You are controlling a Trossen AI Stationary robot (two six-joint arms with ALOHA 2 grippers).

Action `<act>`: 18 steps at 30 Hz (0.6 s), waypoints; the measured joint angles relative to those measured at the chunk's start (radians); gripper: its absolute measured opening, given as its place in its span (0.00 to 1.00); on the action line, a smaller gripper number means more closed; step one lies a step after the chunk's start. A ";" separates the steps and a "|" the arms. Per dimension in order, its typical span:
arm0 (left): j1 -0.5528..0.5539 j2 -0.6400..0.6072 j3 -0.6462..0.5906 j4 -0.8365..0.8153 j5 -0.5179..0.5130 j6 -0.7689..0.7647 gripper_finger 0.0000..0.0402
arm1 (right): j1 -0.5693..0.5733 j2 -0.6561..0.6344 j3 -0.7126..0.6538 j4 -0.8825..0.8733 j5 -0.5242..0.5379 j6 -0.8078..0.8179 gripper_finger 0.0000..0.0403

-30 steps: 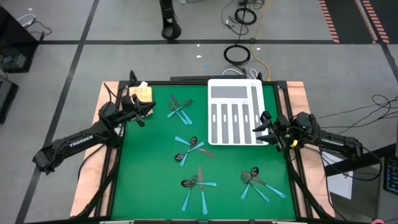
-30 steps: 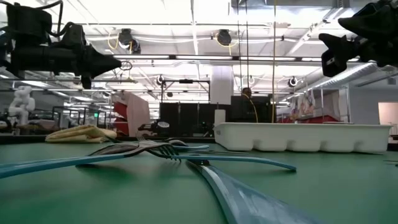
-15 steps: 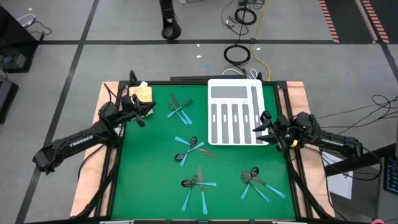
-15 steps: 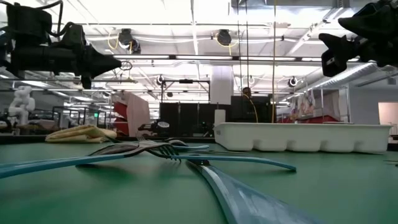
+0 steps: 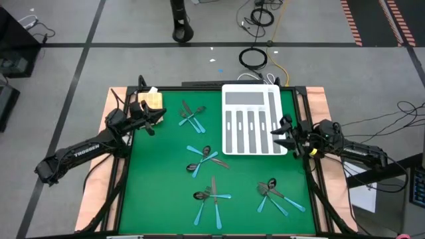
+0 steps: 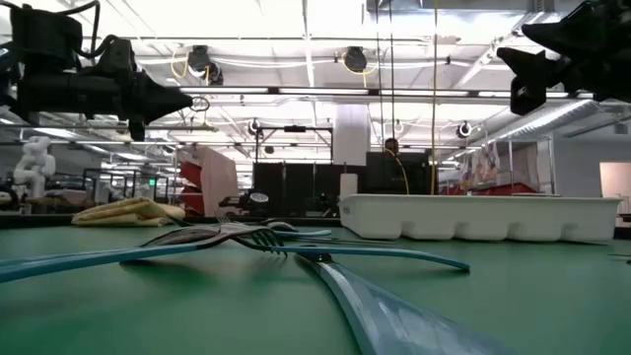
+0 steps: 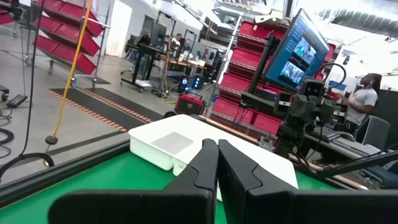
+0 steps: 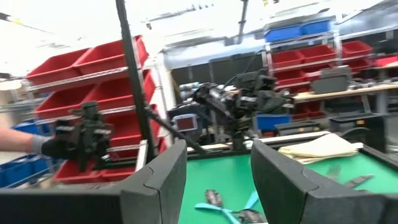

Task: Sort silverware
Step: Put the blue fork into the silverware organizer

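The right gripper (image 5: 281, 135) hangs in the air at the right edge of the white tray (image 5: 251, 96), its 2 fingers (image 8: 158, 177) apart and holding nothing; the left gripper (image 5: 158, 117) hovers over the far-left corner of the green mat (image 5: 159, 186), fingers pressed together and empty, just beside a crumpled yellow cloth (image 5: 151, 99). The silverware lies in 4 loose clusters on the mat: 1 near the far edge (image 5: 192, 116), 1 in the middle (image 5: 204, 159), 1 at the near edge (image 5: 211, 197), and 1 at the near right (image 5: 273, 194); every slot of the tray looks unfilled (none of the sorting appears done yet). The step in hand seems to be the first reach; the near-right cluster is closest to the open gripper. To do it well, I would pick 1 piece whose light-blue handle lies clear of its neighbours, turn the fingers across that handle, and come down straight; crossed pieces will likely drag each other if gripped at the overlap.
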 joint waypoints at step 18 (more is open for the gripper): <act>0.000 0.000 0.000 0.047 -0.080 -0.014 0.03 | 0.000 0.001 0.000 -0.088 0.385 0.175 0.41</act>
